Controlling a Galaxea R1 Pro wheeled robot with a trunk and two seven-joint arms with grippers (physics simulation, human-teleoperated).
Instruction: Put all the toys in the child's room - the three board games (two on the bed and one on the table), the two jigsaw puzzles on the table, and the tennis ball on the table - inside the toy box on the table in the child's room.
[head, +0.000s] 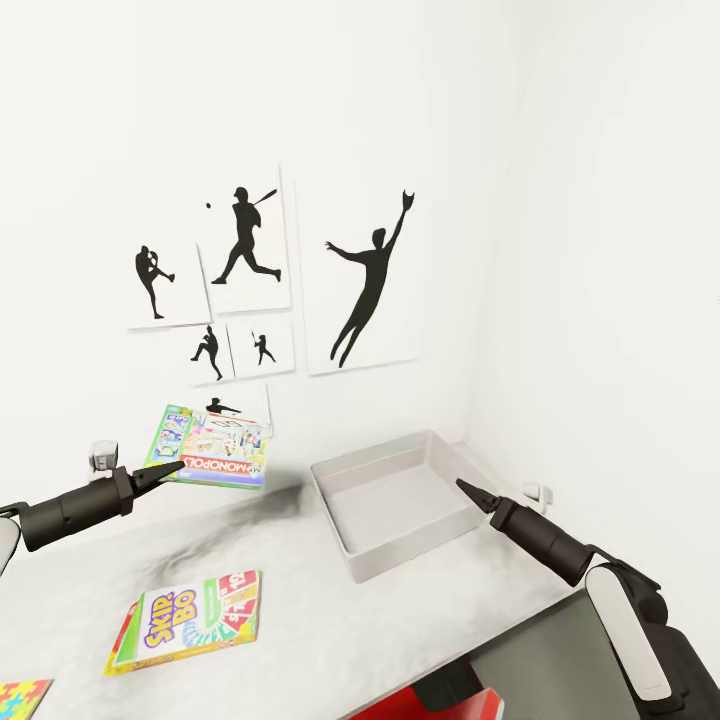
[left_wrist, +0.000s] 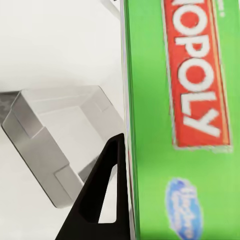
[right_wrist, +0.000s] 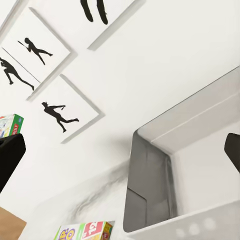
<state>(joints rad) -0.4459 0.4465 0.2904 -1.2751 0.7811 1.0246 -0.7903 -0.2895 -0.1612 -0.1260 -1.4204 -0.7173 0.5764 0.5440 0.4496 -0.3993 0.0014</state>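
Monopoly, the flat green-edged board game box with the red banner (head: 212, 447), is up in the air over the white desk (head: 250, 540), pinched by its near edge in the left end effector (head: 170, 468). In the left wrist view one black finger (left_wrist: 102, 197) sits tight against the green box side, so that end effector is clenched on the box. It hangs well left of the shallow light-grey toy box (head: 395, 500), which looks empty so far.

Handling-wise, I'd guess it's a stiff cardboard box, light but wide, so an edge pinch leaves a lot of overhang and it could swing or slip. A grip nearer the middle of a long edge seems safer.

The right end effector (head: 468, 489) hovers at the bin's right rim holding nothing; can't tell if its fingers are apart or together.

Still on the desk: the yellow-edged Skip-Bo box (head: 190, 620) and a corner of a multicolour jigsaw board (head: 22, 697).
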